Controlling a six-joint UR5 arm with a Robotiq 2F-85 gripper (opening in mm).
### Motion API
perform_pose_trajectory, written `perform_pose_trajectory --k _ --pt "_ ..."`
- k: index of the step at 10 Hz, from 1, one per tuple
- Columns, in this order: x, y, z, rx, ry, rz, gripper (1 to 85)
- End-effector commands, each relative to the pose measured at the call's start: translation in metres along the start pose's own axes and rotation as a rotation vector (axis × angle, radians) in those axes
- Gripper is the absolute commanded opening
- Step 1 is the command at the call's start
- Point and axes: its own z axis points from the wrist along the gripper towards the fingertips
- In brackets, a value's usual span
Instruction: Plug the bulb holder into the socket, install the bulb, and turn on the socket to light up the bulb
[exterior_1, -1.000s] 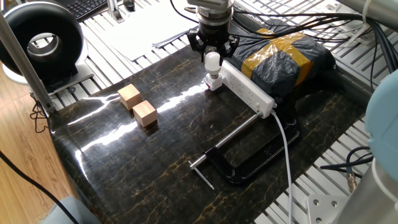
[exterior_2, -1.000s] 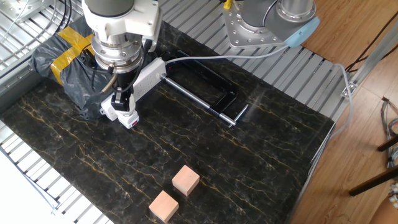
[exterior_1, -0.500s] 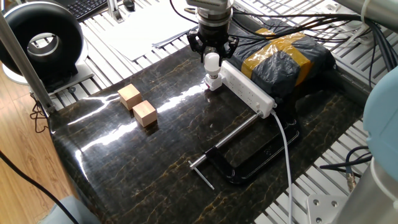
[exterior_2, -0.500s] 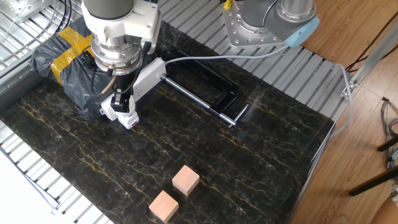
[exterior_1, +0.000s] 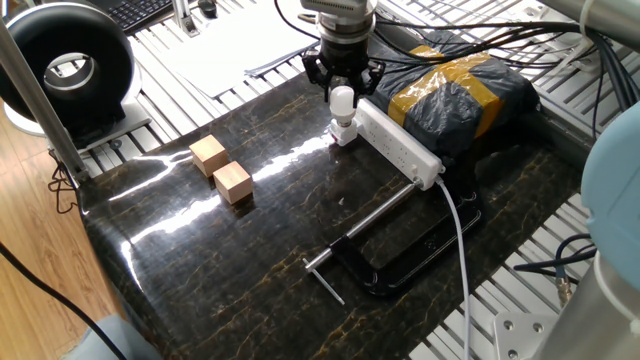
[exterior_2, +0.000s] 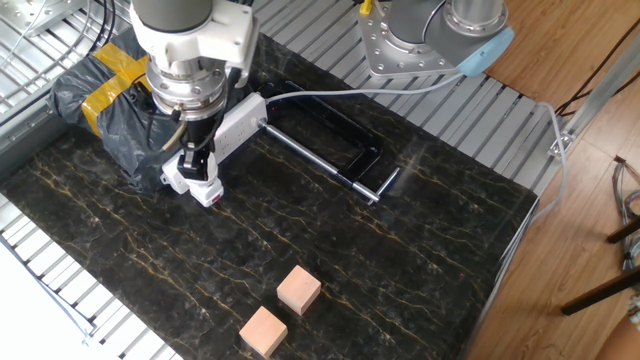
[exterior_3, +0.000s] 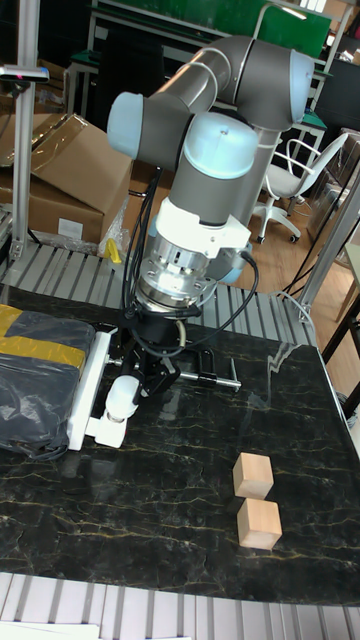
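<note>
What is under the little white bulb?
The bulb sits on the white bulb holder, plugged in at the socket's end. The hand covers the bulb's sides.

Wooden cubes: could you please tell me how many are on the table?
2. One cube and a second cube sit touching near the table's edge, far from the socket. None appears hidden.

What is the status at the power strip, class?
Gripper around small white round-topped bulb. Bulb sits in white cube holder, plugged into long white power strip. Bulb unlit. Nothing obstructing.
</note>
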Motion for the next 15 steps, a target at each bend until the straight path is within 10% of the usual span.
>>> perform_pose_trajectory --k 1,15 --pt "-0.0037 -0.0025 0.0001 0.006 -0.013 0.025 1.0" --pt "-0.0081 -0.0016 0.0026 -0.022 -0.013 0.184 1.0"
